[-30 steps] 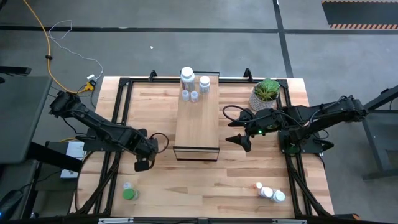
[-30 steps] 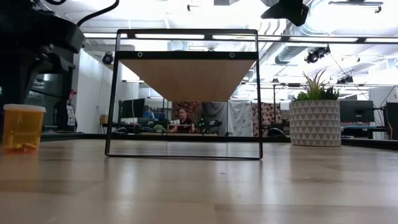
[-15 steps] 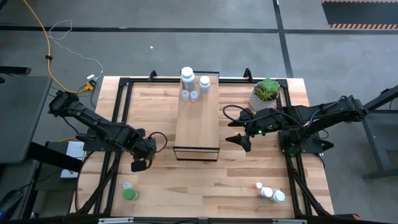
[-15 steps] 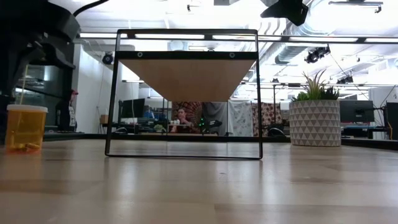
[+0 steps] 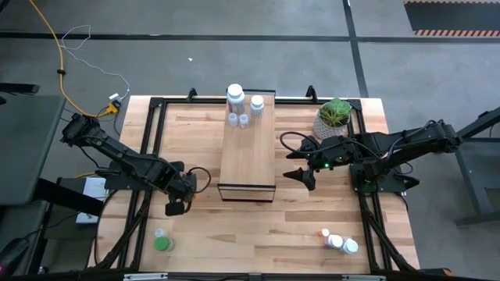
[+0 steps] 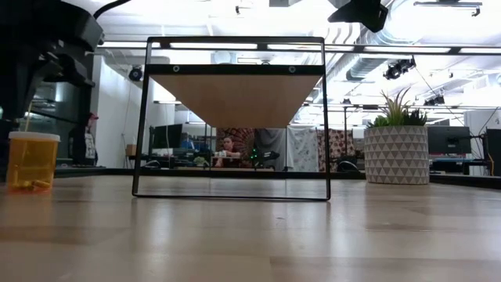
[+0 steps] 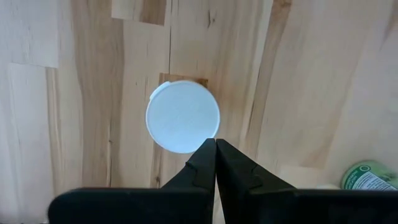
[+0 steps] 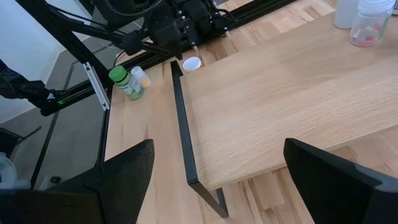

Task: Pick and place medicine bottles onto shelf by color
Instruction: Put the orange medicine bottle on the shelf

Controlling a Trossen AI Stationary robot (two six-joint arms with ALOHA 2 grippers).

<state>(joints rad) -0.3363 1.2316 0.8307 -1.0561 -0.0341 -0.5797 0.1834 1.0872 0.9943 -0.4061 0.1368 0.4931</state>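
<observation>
An orange bottle with a white cap stands upright on the table, left of the shelf's near end. My left gripper is shut and points down over the cap's rim; in the high view the left gripper hides the bottle. My right gripper is open and hangs in the air right of the shelf, also seen in the high view. Several white and clear bottles stand at the shelf's far end. A green bottle stands near the table's left near corner. My left gripper's shut fingertips point down from above at the rim of the orange bottle's white cap. Whether they touch it I cannot tell. The bottle stands upright on the table.
A potted plant stands right of the shelf's far half. Three small bottles lie near the table's right near corner. A small pale bottle stands beside the green one. A black frame runs along the table's edges.
My left gripper has risen a little, staying over the orange bottle. My right arm has kept still.
</observation>
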